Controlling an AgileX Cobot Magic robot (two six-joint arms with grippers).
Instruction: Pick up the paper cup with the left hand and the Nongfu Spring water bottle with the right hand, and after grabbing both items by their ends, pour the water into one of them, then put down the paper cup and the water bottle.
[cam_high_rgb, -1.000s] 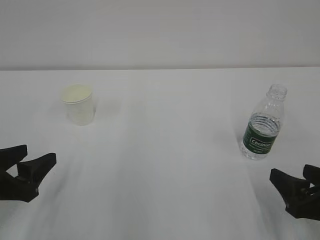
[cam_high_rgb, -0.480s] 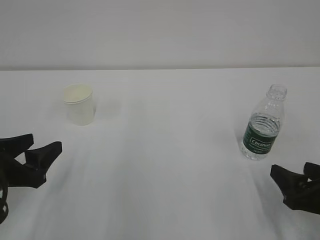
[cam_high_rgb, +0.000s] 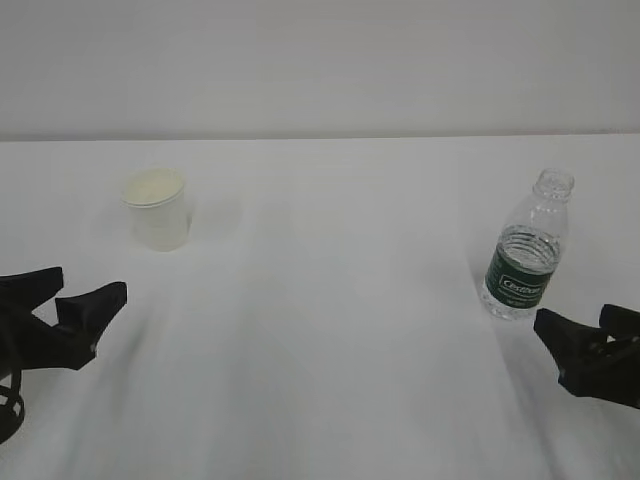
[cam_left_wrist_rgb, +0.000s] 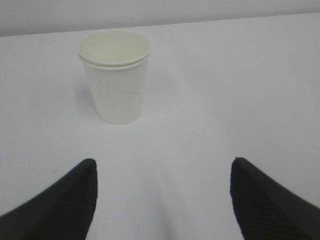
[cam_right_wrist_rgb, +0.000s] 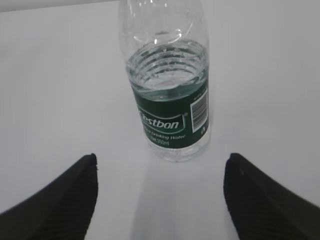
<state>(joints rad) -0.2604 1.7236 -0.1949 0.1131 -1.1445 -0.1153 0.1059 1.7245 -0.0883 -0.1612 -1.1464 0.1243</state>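
Observation:
The white paper cup (cam_high_rgb: 156, 208) stands upright at the back left of the table, empty as far as I can see. My left gripper (cam_high_rgb: 88, 285) hovers in front of it, open, with nothing between its fingers. In the left wrist view the cup (cam_left_wrist_rgb: 115, 80) sits ahead of the left gripper (cam_left_wrist_rgb: 163, 162) and a little to the left. The capless water bottle (cam_high_rgb: 525, 260) with its green label stands upright on the right. My right gripper (cam_high_rgb: 575, 318) is open just in front of it. In the right wrist view the bottle (cam_right_wrist_rgb: 170, 100), with water (cam_right_wrist_rgb: 167, 75) up to its ribbed shoulder, stands centred ahead of the open right gripper (cam_right_wrist_rgb: 161, 156).
The white table (cam_high_rgb: 330, 300) runs back to a pale wall (cam_high_rgb: 320, 60). Cup and bottle are far apart, with bare tabletop between them.
My left gripper has come forward and to the right toward the cup, and its jaws stand a little wider. The right gripper has edged toward the bottle. Cup and bottle have not moved.

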